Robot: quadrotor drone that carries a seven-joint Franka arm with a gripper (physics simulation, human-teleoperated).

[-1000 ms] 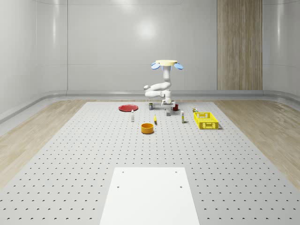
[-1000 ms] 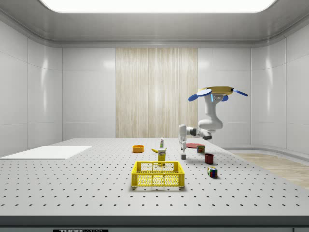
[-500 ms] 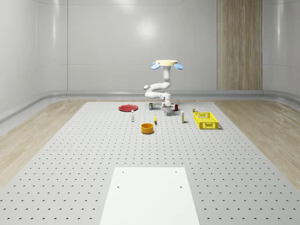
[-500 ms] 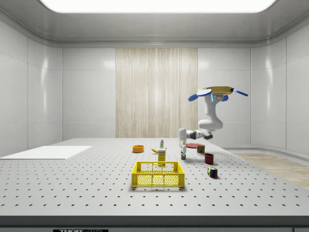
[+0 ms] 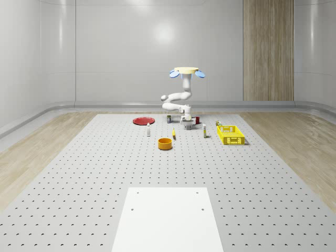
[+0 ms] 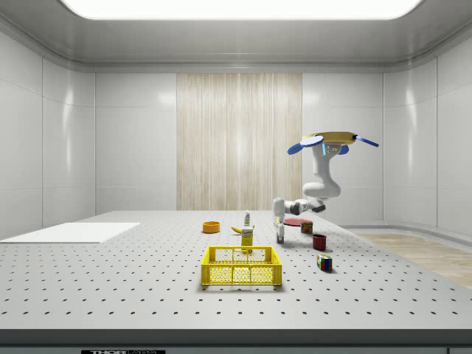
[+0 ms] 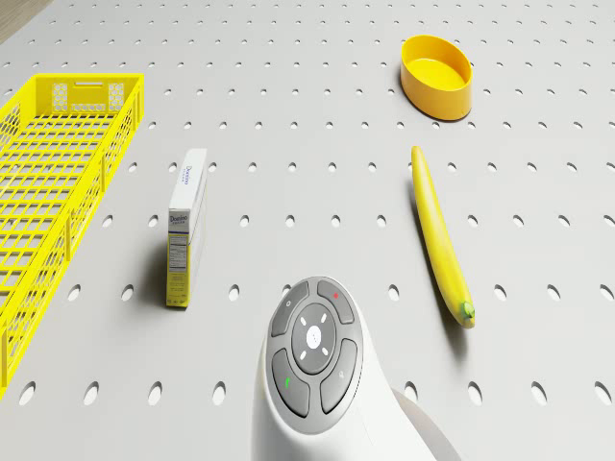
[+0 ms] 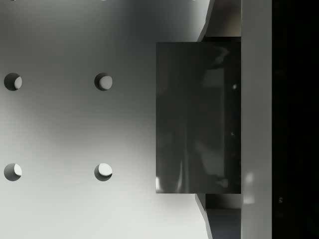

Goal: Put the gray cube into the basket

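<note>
Here the gray cube [image 8: 198, 117] sits squarely between the gripper's [image 6: 280, 237] fingers [image 8: 256, 119], still resting on the perforated gray table [image 5: 105, 173] — equal-sided, so no long axis, its faces square to the finger. The drone [image 6: 330, 140] hovers beyond the yellow basket [image 6: 242, 265], well apart from it, in a white-panelled room.

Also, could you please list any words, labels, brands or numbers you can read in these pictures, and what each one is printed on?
Small white upright carton: print on its narrow side, too small to read.
Strip along the side view's lower edge: dark lettering, cut off, unreadable.
White arm's round button panel: coloured marks, no text.
Nothing else carries writing.
</note>
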